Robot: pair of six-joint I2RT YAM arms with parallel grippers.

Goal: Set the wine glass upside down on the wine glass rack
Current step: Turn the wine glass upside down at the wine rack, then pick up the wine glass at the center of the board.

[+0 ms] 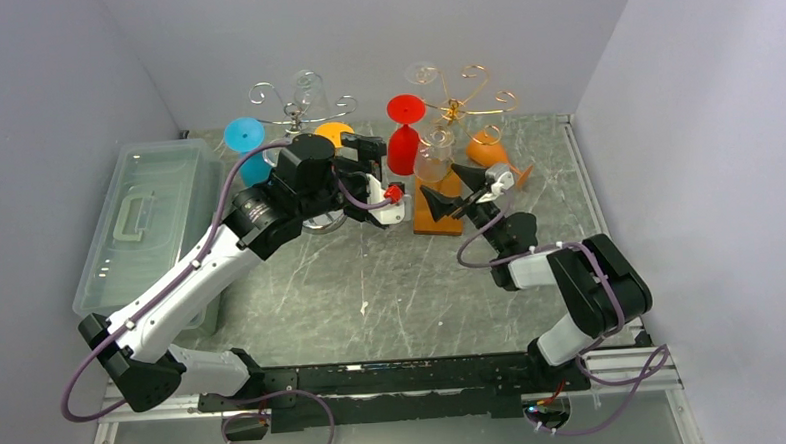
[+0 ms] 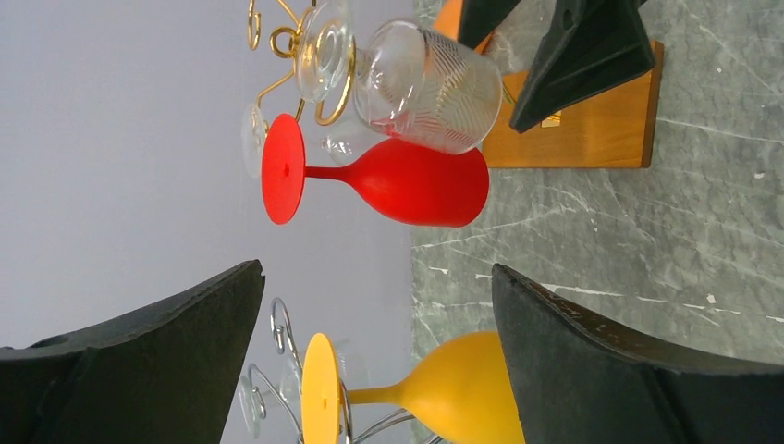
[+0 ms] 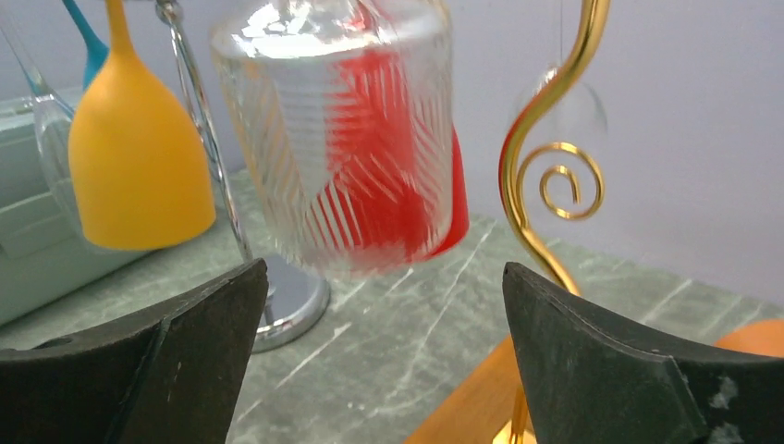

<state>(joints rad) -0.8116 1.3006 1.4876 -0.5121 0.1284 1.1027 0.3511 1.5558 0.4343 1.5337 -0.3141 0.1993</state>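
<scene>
Wine glass (image 3: pixel 333 129) inverted, two racks (image 1: pixel 292 110) (image 1: pixel 454 106)

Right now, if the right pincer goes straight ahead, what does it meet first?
The clear glass, dead ahead of the open right pincer; the red glass stands behind it. The gap is hard to judge.

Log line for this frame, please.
left gripper: open, empty | right gripper: open, empty | clear glass: hangs upside down on gold rack

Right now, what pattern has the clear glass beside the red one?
Fine slanted lines cover the clear glass; clearest in right wrist view.
</scene>
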